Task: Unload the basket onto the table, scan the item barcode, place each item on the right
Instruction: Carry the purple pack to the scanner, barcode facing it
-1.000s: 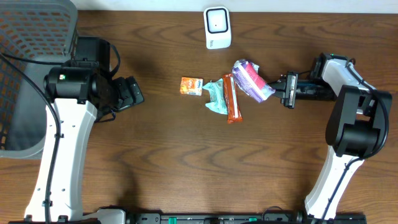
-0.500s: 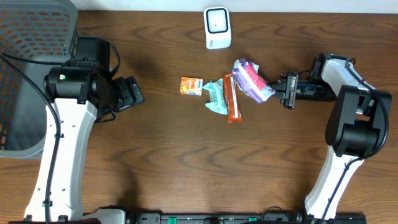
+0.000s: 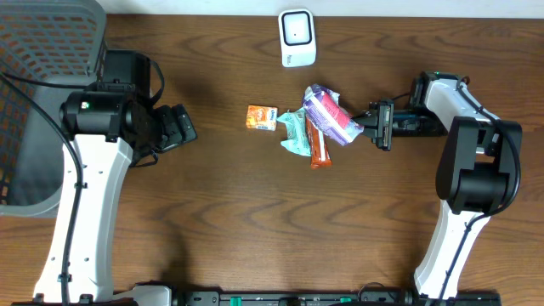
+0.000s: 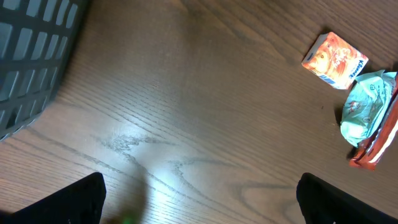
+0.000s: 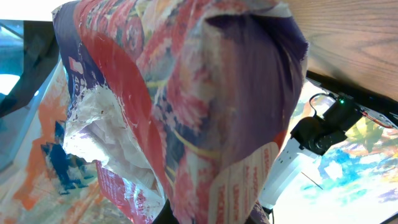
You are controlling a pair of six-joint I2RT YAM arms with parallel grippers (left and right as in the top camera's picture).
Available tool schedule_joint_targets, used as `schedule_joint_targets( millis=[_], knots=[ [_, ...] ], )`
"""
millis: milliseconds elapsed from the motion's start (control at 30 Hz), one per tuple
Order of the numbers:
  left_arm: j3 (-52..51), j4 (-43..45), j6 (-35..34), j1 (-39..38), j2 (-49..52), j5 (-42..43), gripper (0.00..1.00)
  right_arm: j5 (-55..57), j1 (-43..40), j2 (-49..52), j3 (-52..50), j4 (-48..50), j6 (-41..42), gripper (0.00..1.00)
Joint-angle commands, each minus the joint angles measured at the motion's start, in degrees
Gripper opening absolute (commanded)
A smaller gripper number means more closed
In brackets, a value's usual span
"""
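Note:
My right gripper (image 3: 367, 126) is shut on one end of a purple and red snack packet (image 3: 327, 115), held at the table's centre right. The packet overlaps the top of an orange-red bar (image 3: 318, 146) in the overhead view. It fills the right wrist view as crinkled purple and red packet (image 5: 186, 106), hiding the right gripper (image 5: 205, 214) fingers. The white barcode scanner (image 3: 297, 38) stands at the back edge, apart from the packet. My left gripper (image 3: 183, 127) is open at the left, its fingertips (image 4: 68, 202) wide apart over bare wood with nothing between them.
An orange box (image 3: 262, 117) and a teal packet (image 3: 293, 133) lie left of the bar; the box (image 4: 334, 60) and teal packet (image 4: 367, 115) also show in the left wrist view. A grey mesh basket (image 3: 42, 93) fills the back left corner.
My right gripper has moved left with the purple and red packet, which now overlaps the bar. The left arm has not moved.

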Motion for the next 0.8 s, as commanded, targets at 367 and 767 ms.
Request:
schedule_joint_targets(
  millis=[367,767],
  knots=[
    [-0.2,-0.17,-0.52,0.13,0.37,-0.55,0.98,-2.12,1.64,0.85,0.9,-0.04,-1.25,0.02],
    [-0.2,-0.17,-0.52,0.13,0.37,-0.55,0.98,-2.08,1.64,0.85,0.9,-0.04,-1.29,0.01]
  ],
)
